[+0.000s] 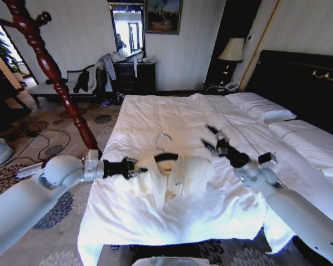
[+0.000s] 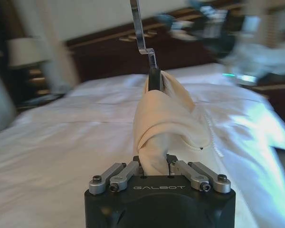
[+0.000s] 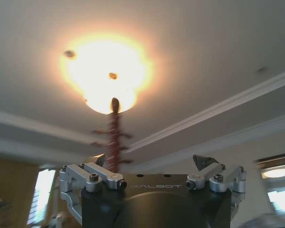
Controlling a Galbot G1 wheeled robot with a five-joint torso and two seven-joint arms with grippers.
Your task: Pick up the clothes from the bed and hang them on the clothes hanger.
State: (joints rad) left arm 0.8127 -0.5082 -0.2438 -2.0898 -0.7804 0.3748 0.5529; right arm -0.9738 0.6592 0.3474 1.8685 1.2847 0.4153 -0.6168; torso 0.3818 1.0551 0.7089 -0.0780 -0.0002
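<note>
The cream clothes hang bunched over the black clothes hanger, whose silver hook points up. They sit near the foot of the bed, and the lower fabric touches the white duvet. My left gripper reaches in from the left and is shut on a fold of the clothes just below the clothes hanger. My right gripper hovers open to the right of the hook, apart from it, with nothing between its fingers. In the right wrist view the right gripper points at the ceiling.
A red-brown wooden coat stand rises left of the bed on the carpet. White pillows and the black headboard lie at the far right. A dresser and a chair with dark garments stand against the back wall.
</note>
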